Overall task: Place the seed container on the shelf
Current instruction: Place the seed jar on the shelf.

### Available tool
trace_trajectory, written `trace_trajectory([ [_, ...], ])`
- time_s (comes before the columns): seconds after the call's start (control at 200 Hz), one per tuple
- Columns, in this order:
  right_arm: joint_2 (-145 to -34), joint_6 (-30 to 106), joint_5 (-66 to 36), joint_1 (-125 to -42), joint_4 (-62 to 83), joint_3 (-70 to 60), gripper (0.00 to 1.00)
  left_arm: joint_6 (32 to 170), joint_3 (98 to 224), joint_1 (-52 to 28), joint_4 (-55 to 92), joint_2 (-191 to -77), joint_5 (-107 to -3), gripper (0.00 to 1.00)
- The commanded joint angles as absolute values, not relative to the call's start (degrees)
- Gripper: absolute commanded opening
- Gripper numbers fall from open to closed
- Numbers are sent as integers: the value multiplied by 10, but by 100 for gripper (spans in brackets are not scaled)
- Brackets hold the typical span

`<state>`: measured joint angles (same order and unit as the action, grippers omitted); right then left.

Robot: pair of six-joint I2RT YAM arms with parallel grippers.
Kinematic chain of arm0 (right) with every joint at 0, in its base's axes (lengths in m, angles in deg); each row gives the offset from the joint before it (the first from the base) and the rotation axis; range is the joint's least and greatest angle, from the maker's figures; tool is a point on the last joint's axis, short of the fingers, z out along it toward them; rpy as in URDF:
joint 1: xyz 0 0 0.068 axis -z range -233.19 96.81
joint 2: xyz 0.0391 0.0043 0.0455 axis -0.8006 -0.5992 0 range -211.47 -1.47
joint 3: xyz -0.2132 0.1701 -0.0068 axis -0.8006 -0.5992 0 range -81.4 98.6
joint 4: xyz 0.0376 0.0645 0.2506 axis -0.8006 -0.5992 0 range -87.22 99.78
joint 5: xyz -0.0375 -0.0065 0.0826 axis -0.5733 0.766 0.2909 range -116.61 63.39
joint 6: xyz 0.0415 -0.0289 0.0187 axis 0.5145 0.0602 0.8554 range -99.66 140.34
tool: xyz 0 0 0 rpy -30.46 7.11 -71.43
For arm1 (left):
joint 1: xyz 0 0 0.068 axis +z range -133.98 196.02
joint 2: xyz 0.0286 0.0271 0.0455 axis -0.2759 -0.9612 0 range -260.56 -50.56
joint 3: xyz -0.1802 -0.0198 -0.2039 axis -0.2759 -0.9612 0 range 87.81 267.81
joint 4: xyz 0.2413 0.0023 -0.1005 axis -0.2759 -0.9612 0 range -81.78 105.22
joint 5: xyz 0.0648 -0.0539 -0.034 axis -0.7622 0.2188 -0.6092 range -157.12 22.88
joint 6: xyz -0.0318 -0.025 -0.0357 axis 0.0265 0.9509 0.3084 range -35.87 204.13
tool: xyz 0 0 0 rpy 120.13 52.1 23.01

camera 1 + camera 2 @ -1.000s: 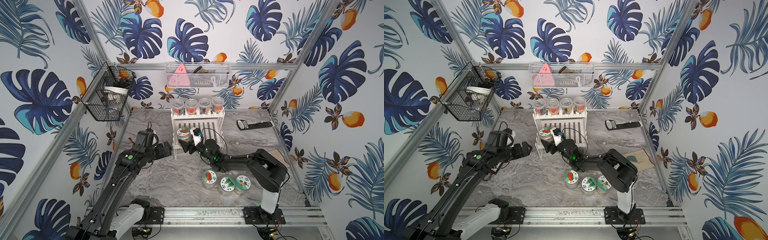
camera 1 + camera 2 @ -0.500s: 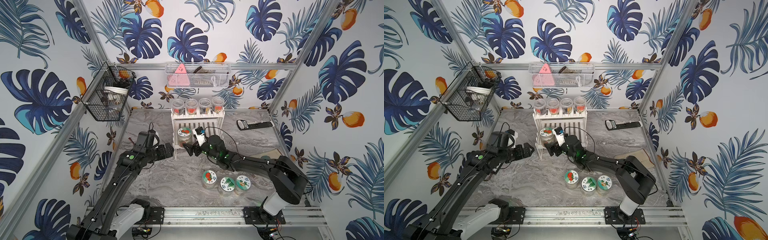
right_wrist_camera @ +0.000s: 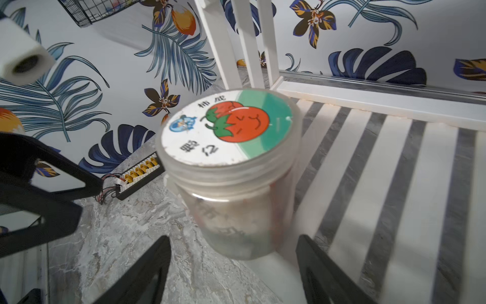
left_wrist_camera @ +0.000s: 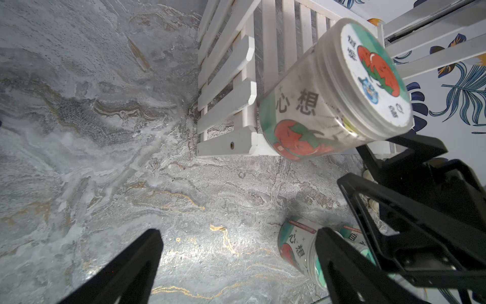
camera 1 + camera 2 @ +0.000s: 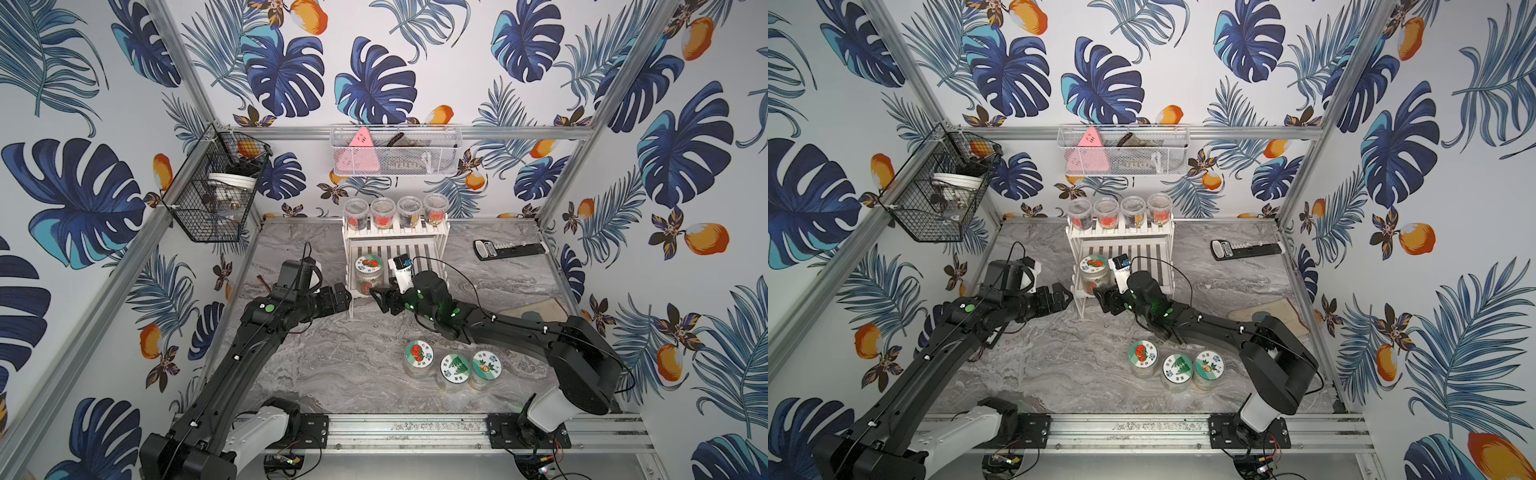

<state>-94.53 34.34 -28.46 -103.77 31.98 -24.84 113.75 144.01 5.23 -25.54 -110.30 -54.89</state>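
Clear cylindrical seed container [image 5: 368, 274] with a tomato-printed lid, upright on the front left corner of the white slatted shelf's [image 5: 417, 250] lower tier. Right gripper [image 5: 380, 299] jaws apart, flanking its base without contact. Left gripper [image 5: 343, 297] jaws wide apart beside the shelf. Three similar jars [image 5: 454, 368] stand on the marbled table [image 5: 332, 365].
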Motion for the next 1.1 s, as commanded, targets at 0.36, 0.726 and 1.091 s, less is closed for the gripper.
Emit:
trace_trajectory([
  [0.36, -1010, 342, -374, -1037, 368, -211, 63, 1137, 1448, 101, -214, -1138, -495, 99],
  [0.726, -1065, 328, -341, -1014, 371, -153, 62, 1132, 1447, 117, -228, -1128, -544, 99],
  [1.091, -1116, 323, -312, -997, 413, -117, 62, 1123, 1435, 116, -220, -1124, -536, 99],
])
